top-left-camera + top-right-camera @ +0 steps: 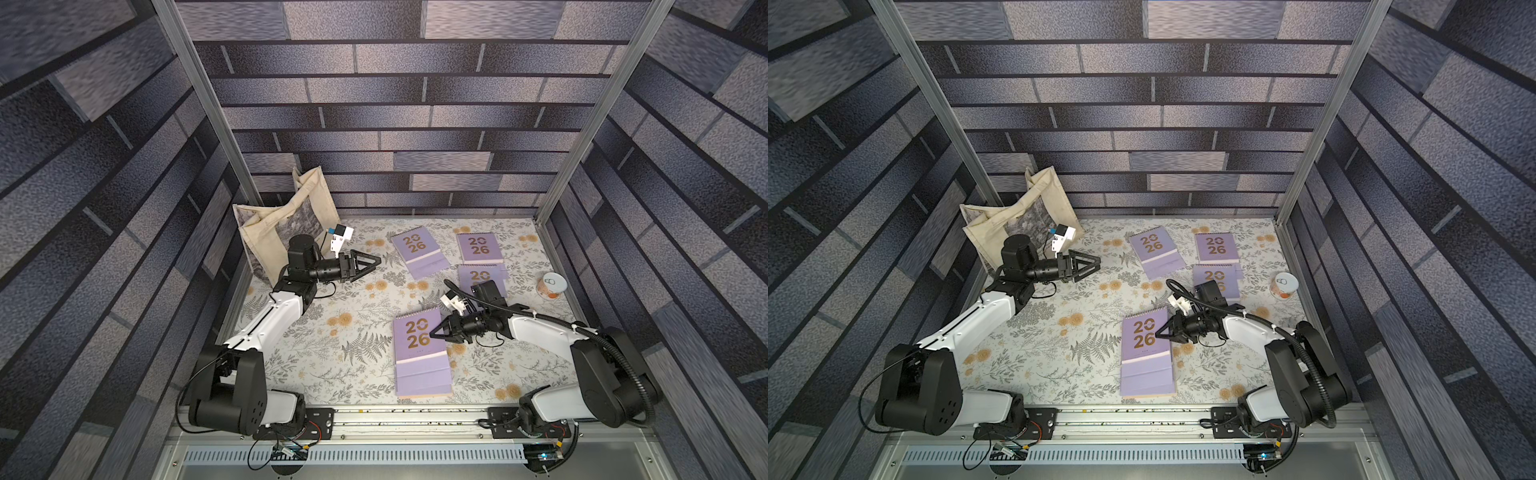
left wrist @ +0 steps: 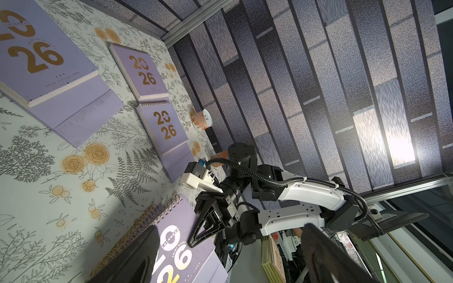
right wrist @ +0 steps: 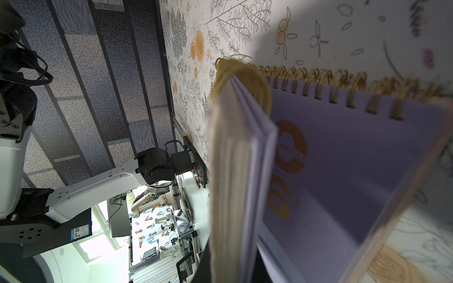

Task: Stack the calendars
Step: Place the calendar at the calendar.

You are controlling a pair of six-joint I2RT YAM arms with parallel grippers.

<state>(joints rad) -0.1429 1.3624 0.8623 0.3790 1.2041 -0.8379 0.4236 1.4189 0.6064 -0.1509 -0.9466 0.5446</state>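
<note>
Several lilac calendars with gold "2026" covers lie on the floral table. A stack (image 1: 419, 353) (image 1: 1146, 357) sits front centre, with a peach edge showing beneath it. My right gripper (image 1: 436, 332) (image 1: 1160, 332) (image 2: 193, 241) is shut on the right edge of its top calendar, which the right wrist view shows edge-on (image 3: 235, 171) between the jaws (image 3: 231, 272), above another lilac cover (image 3: 343, 171). Single calendars lie at the back (image 1: 417, 249), back right (image 1: 478, 247) and mid right (image 1: 484, 276), the last partly hidden by my right arm. My left gripper (image 1: 376, 262) (image 1: 1094, 264) (image 2: 228, 264) hangs open and empty at back left.
A beige tote bag (image 1: 286, 224) (image 1: 1017, 220) leans in the back left corner, behind my left arm. A small cup (image 1: 552, 284) (image 2: 203, 120) stands near the right wall. Metal frame posts and a front rail (image 1: 395, 419) border the table.
</note>
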